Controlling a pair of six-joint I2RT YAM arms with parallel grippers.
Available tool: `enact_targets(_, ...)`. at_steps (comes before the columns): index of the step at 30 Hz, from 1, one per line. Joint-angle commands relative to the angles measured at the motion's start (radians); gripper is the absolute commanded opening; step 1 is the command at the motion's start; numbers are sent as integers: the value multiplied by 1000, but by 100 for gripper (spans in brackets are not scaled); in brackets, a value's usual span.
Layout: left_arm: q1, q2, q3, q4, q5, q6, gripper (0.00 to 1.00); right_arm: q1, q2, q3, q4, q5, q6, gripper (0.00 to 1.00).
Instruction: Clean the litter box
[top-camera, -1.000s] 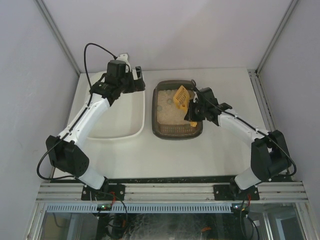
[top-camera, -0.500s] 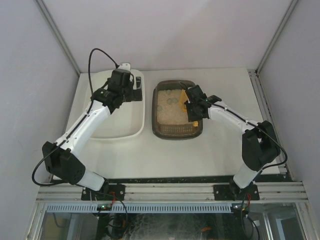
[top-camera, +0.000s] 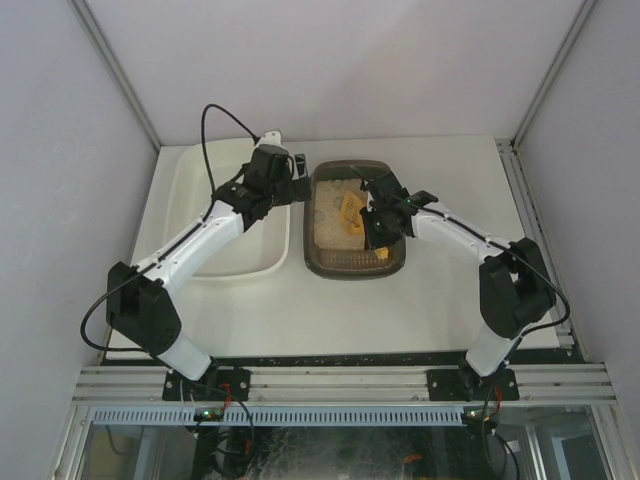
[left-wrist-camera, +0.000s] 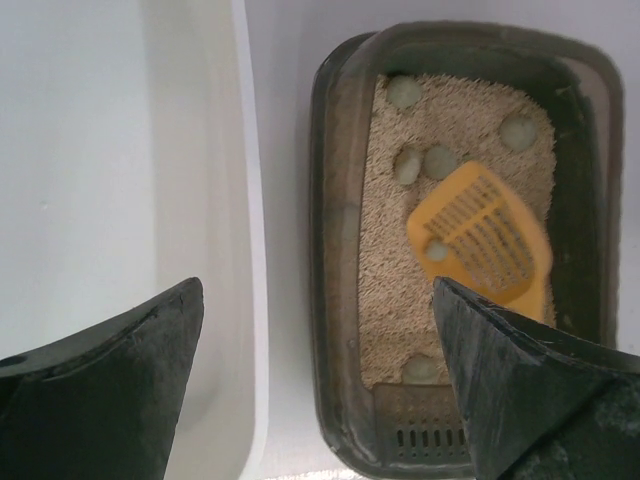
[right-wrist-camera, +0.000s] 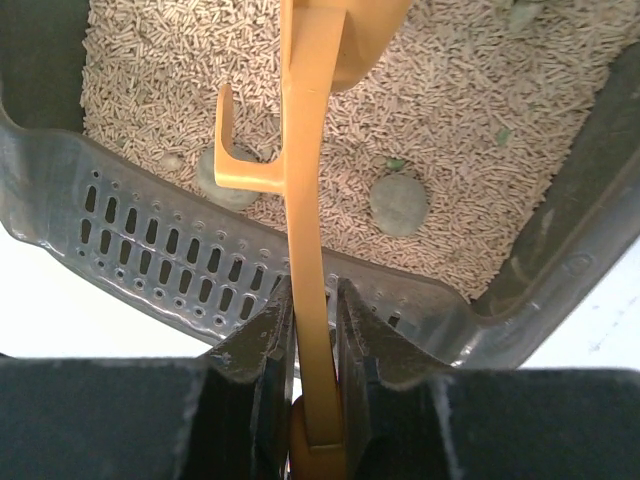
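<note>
The dark brown-grey litter box (top-camera: 352, 269) holds beige pellets and several grey-green clumps (right-wrist-camera: 400, 203). My right gripper (top-camera: 378, 226) is shut on the handle of a yellow slotted scoop (top-camera: 349, 210). In the right wrist view the handle (right-wrist-camera: 305, 190) runs up from my right gripper (right-wrist-camera: 313, 292) over the box's grated ledge (right-wrist-camera: 150, 240). My left gripper (top-camera: 292, 186) is open and empty, above the gap between tub and box. In the left wrist view it (left-wrist-camera: 318, 290) spans the box's left rim (left-wrist-camera: 335, 250), and the scoop (left-wrist-camera: 480, 240) lies on the litter with one clump on it.
A larger plain white tub (top-camera: 283, 255) stands just left of the litter box, its wall showing in the left wrist view (left-wrist-camera: 245, 200). Grey walls enclose the white table on three sides. The arm bases sit on the rail at the near edge.
My left gripper has swung right, from over the tub's far end to the tub-box gap. My right gripper has turned, and the scoop now lies over the litter's middle.
</note>
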Motion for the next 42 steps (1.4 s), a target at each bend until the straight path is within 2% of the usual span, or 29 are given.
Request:
enact_targets(1, 7, -10, -13, 106, 29, -76, 100, 16, 29, 44, 18, -57, -26, 0)
enact_targets(10, 40, -11, -26, 118, 98, -131, 100, 25, 153, 165, -12, -80, -30, 0)
enact_targets(14, 108, -9, -25, 117, 125, -163, 100, 18, 210, 227, -12, -141, -16, 0)
enact_targets(23, 173, -42, -61, 142, 112, -158, 100, -21, 271, 257, 51, -402, 48, 0)
enact_targets(30, 181, -70, -105, 164, 103, -149, 100, -80, 307, 242, 148, -635, 118, 0)
enact_targets(42, 184, -73, -111, 178, 112, -137, 100, -113, 370, 242, 175, -841, 135, 0)
